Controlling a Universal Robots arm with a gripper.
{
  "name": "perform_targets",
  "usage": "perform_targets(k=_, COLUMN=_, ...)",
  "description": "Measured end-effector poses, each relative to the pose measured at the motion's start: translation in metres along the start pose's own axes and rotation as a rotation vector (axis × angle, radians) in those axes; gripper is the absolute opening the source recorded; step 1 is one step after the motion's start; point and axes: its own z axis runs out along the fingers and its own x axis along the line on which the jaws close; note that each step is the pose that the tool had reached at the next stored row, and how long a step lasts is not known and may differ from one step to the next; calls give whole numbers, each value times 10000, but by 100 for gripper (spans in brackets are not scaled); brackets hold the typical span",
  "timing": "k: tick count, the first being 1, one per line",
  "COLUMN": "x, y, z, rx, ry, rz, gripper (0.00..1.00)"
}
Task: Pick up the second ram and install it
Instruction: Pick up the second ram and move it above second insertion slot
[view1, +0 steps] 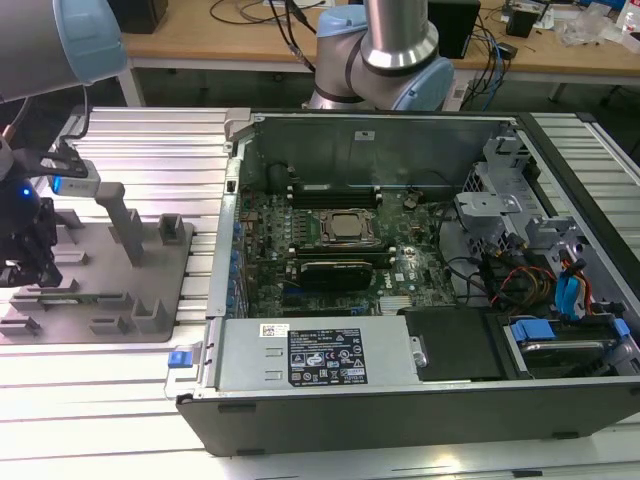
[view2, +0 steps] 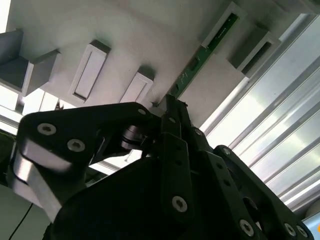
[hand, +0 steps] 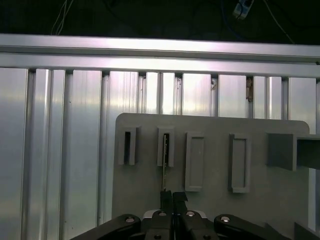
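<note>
Exterior view: the gripper (view1: 25, 250) hangs over the grey fixture plate (view1: 95, 272) at the exterior view's left, well apart from the open computer case (view1: 380, 425), which lies on the ribbed aluminium tabletop (view1: 140, 150) toward the exterior view's right. In both wrist views the second ram (view2: 207, 47) (hand: 164, 165), a thin green stick, stands on edge in a slotted block of the plate, and the black jaws are clenched on its near end. Other slotted blocks (hand: 194, 161) stand beside it on the same plate.
</note>
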Motion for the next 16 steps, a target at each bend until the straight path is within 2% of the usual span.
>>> perform_targets(k=1, x=0, y=0, z=0, rx=0, ry=0, rz=0, gripper=22)
perform_targets(k=5, x=25, y=13, z=38, rx=1, ry=-5, rz=111, gripper=22)
perform_targets(k=7, x=50, y=24, z=78, rx=2, ry=-6, rz=112, gripper=22)
perform_targets(k=14, x=65, y=38, z=235, rx=4, ry=-5, rz=111, gripper=22)
perform_targets(k=16, x=65, y=38, z=236, rx=3, ry=-4, rz=111, gripper=22)
